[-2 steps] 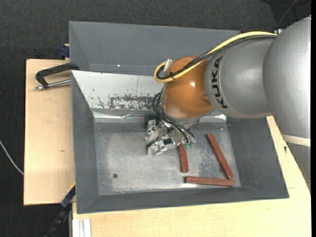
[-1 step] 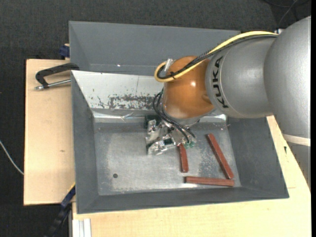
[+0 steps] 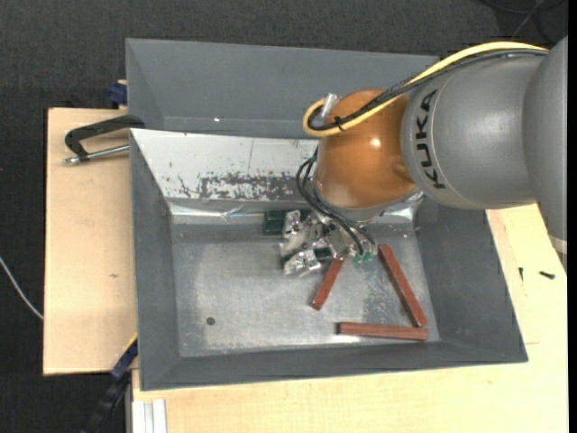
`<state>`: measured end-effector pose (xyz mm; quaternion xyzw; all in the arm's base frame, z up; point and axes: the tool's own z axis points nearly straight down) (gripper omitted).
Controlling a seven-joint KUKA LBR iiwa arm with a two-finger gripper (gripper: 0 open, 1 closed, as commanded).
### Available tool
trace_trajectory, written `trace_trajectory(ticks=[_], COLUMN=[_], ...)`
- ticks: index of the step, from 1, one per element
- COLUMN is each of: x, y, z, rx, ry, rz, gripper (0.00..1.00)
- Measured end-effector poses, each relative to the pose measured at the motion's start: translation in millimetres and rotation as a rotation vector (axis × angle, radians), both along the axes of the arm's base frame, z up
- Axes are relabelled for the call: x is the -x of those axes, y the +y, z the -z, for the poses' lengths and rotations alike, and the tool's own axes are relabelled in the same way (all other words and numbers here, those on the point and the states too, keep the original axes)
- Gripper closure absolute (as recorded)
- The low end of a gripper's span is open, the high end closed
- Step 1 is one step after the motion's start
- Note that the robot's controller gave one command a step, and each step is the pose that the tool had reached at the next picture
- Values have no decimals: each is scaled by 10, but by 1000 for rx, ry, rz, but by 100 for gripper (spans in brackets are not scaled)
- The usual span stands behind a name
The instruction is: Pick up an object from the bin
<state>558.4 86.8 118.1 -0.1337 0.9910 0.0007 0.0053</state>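
Grey bin [image 3: 225, 314] floor, mostly bare. My gripper [image 3: 306, 246] sits low mid-bin, toward the far wall; whether it is open or clenched I cannot tell. A short red-brown stick [image 3: 325, 287], slim and slanting, lies just near of it. I'd centre over its middle before closing

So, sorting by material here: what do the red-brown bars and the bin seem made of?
Red-brown bars: matte, straight-edged, no glare; probably wood or plastic, can't tell which. Bin: bare grey metal, scuffed, with a dull sheen on the back wall.
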Motion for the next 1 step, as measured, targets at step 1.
trace_trajectory(ticks=[1], x=[-369], y=[231], z=[-1625], rx=[-2], ry=[-5], rz=[67], gripper=[100])
